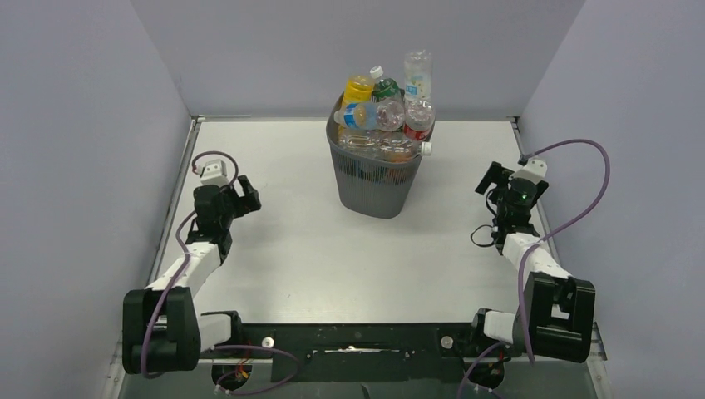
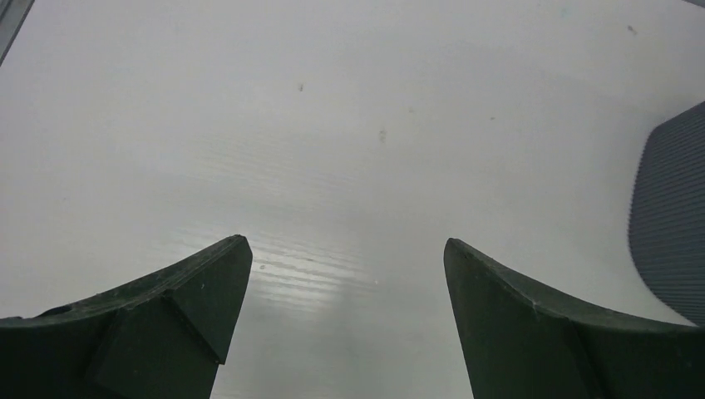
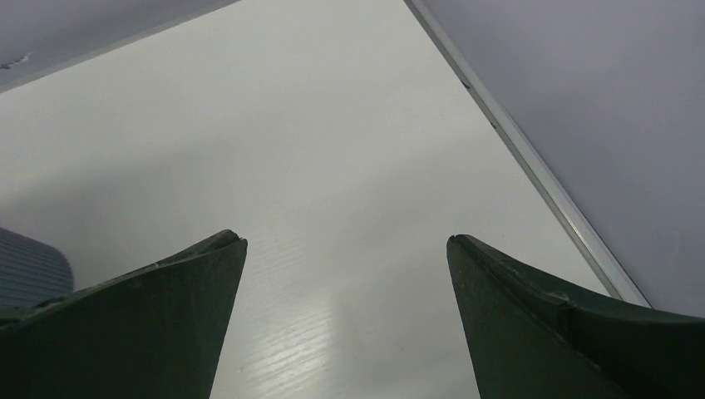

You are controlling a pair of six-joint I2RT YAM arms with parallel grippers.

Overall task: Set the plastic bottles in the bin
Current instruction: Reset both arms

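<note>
The left tool [image 2: 345, 249] is spread wide, nothing between its dark fingers, and hangs over bare surface [image 1: 291, 249] on the left side. The right tool [image 3: 347, 241] is likewise spread and holds nothing. It sits over the right side, near the metal edge strip [image 3: 532, 162] where the surface meets the wall. Both tools are well apart from the bin [image 1: 374, 187], which shows only as a ribbed grey sliver at the edge of each wrist view.

The bin stands upright towards the far middle of the surface, and the plastic bottles [image 1: 382, 125] are heaped in it above the rim. At the back a clear bottle [image 1: 418, 75] stands with its long axis vertical, cap down. Beside it a yellow bottle [image 1: 359, 90] is also roughly upright, and a green bottle [image 1: 387, 87] leans with its white cap up and to the left. Lower down, a blue-labelled bottle [image 1: 366, 116] lies crosswise, cap to the left. At the front rim another clear bottle [image 1: 397, 150] lies crosswise with its white cap pointing right, past the rim.

The surface is pale, matte and faintly ribbed. Plain lavender-grey walls [image 1: 83, 125] close it on the left, far and right sides. Purple cables [image 1: 582, 179] loop off both arms.
</note>
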